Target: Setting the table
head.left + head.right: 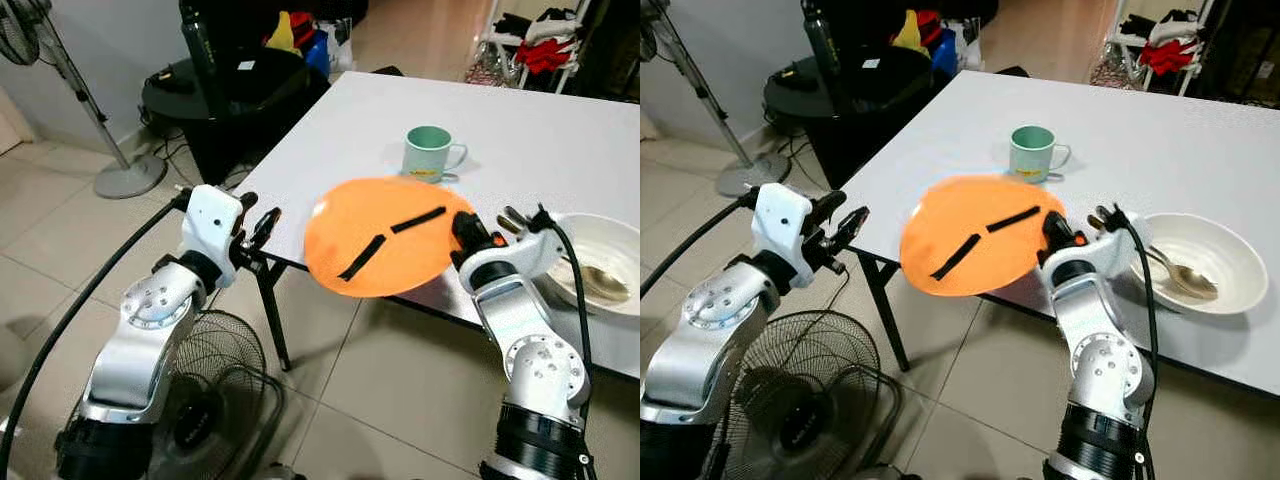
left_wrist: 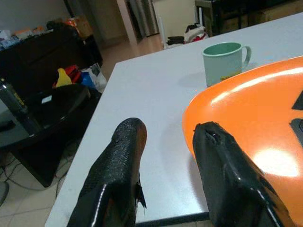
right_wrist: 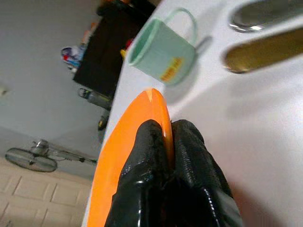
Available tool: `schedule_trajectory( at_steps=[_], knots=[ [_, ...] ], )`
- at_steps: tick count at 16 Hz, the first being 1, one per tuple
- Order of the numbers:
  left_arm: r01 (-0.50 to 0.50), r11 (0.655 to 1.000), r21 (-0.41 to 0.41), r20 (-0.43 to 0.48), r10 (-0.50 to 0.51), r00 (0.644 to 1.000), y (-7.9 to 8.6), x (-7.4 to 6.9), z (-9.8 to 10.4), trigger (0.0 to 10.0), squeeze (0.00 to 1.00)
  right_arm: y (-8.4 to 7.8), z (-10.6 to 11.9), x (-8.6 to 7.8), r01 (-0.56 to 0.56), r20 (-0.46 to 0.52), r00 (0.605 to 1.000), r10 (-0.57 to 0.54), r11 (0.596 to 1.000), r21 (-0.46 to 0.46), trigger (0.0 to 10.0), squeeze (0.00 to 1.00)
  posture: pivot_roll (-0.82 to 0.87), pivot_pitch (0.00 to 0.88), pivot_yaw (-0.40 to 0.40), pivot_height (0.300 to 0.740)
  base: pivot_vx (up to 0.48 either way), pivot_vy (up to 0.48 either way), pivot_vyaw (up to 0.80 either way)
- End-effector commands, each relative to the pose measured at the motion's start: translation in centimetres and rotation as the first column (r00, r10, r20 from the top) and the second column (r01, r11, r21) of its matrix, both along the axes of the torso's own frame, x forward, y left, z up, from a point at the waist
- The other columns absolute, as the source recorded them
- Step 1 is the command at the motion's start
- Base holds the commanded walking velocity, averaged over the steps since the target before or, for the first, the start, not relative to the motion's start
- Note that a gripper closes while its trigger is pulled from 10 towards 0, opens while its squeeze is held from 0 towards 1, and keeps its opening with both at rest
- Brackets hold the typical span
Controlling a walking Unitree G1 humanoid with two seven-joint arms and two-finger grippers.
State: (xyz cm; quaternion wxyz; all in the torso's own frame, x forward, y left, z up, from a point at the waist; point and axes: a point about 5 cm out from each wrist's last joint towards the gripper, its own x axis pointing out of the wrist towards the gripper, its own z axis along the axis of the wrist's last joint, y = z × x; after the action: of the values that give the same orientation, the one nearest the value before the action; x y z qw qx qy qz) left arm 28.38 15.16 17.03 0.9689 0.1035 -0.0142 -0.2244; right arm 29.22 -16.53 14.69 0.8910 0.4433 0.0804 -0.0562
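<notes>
My right end effector (image 3: 165, 142) is clenched on the right rim of the orange plate (image 1: 385, 235), its two black fingers (image 3: 142, 156) pinching the edge between them. The plate is tilted and held over the near edge of the white desk (image 1: 560, 140), part of it jutting out above the tiled floor (image 1: 390, 380); two black strips cross its face. Just beyond the plate a green mug (image 1: 430, 152) stands upright on the desk, handle to the right. At the near right of the desk sits a white bowl (image 1: 1195, 262) with a spoon (image 1: 1185, 275) lying in it. My left end effector (image 2: 165, 156) is released, fingers apart and holding nothing, raised off the desk's near left corner and pointing at the plate's left rim. A fan (image 1: 215, 400) stands on the floor below my left arm.
</notes>
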Motion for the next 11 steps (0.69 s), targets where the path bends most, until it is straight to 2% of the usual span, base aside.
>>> schedule_trajectory(
  at_steps=[1,5,7,11],
  knots=[
    [0.006,1.000,0.011,0.007,-0.006,1.000,0.3,-0.3,0.4,10.0,0.00,0.7,0.6,0.4,-0.006,0.027,1.000,0.004,0.997,0.071,10.0,0.00,0.05,0.000,0.093,0.740,0.000,0.000,0.00],
    [0.021,1.000,0.013,0.007,-0.021,1.000,0.1,-0.5,0.3,10.0,0.00,0.4,-0.1,0.4,0.048,-0.002,0.999,-0.048,0.992,0.115,10.0,0.00,0.05,0.000,0.090,0.740,0.000,0.000,0.00],
    [0.053,0.999,-0.003,0.006,-0.053,0.999,-0.4,-0.7,0.3,10.0,0.00,-0.7,-1.1,0.6,0.144,-0.034,0.990,-0.140,0.976,0.162,10.0,0.00,0.05,0.000,0.094,0.740,0.000,0.000,0.00],
    [0.123,0.992,-0.008,-0.009,-0.123,0.992,-1.0,-1.1,0.3,10.0,0.00,-1.1,-2.3,1.5,0.196,-0.064,0.980,-0.188,0.967,0.166,10.0,0.00,0.05,0.000,0.104,0.740,0.000,0.000,0.00]
  ],
)
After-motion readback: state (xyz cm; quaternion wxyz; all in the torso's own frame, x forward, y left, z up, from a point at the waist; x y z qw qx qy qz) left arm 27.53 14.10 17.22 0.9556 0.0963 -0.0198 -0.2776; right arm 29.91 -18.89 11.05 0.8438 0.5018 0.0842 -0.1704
